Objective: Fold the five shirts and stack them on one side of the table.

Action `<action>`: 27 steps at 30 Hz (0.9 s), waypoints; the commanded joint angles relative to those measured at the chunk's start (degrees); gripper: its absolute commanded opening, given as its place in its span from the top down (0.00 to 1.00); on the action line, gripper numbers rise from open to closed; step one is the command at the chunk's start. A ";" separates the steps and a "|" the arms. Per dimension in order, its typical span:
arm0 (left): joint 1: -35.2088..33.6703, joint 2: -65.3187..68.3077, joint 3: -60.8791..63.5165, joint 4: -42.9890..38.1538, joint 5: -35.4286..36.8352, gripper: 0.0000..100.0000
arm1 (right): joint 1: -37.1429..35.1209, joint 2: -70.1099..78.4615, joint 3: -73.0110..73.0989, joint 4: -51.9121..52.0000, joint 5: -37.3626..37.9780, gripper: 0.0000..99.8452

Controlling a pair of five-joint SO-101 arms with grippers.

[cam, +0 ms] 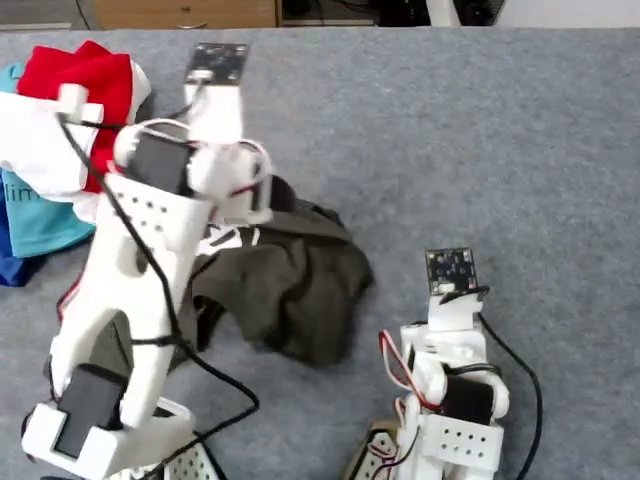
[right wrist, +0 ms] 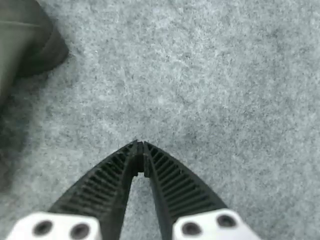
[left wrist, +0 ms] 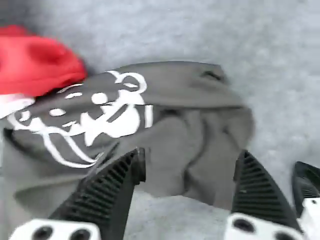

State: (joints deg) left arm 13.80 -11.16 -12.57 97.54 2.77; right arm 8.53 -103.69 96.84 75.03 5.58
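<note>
Item 1: the crumpled olive-grey shirt of soft cloth, with a white printed figure, lies unfolded on the grey felt-covered table, slightly toward 8 o'clock from the table's centre. It is partly covered by the left arm.

Item 2: the left gripper hangs over this shirt's far part. Its black ribbed fingers stand wide apart and nothing is clamped between them. The tips do not touch the cloth.

Item 3: the right gripper is over bare felt, with the fingers pressed together tip to tip and holding nothing. A fold of the olive-grey shirt lies near it, apart from the fingers. In the high view the right arm sits at 5 o'clock on the table, with the shirt toward 10 o'clock from it.

Item 4: at the table's 10 o'clock corner is a loose heap. It holds a red shirt, a white garment, a teal shirt and a dark blue edge. The red shirt touches the olive-grey one.
</note>
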 commanded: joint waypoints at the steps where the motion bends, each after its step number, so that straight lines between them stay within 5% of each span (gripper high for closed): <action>1: -4.40 -0.66 1.67 0.70 -2.73 0.71 | -0.22 -4.97 -0.04 0.35 -0.53 0.99; 13: -17.49 -0.04 18.90 -1.32 -4.22 0.71 | -0.22 -4.97 -0.04 0.35 -0.53 0.99; 21: -24.53 -0.04 46.77 -29.01 -5.54 0.71 | -0.22 -4.97 -0.04 0.35 -0.53 0.99; 27: -24.18 0.04 48.70 -32.70 -2.73 0.71 | -0.22 -4.97 -0.04 0.35 -0.53 0.99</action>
State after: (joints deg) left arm -9.85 -10.99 36.66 66.24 -2.24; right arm 8.53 -103.69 96.84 75.03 5.58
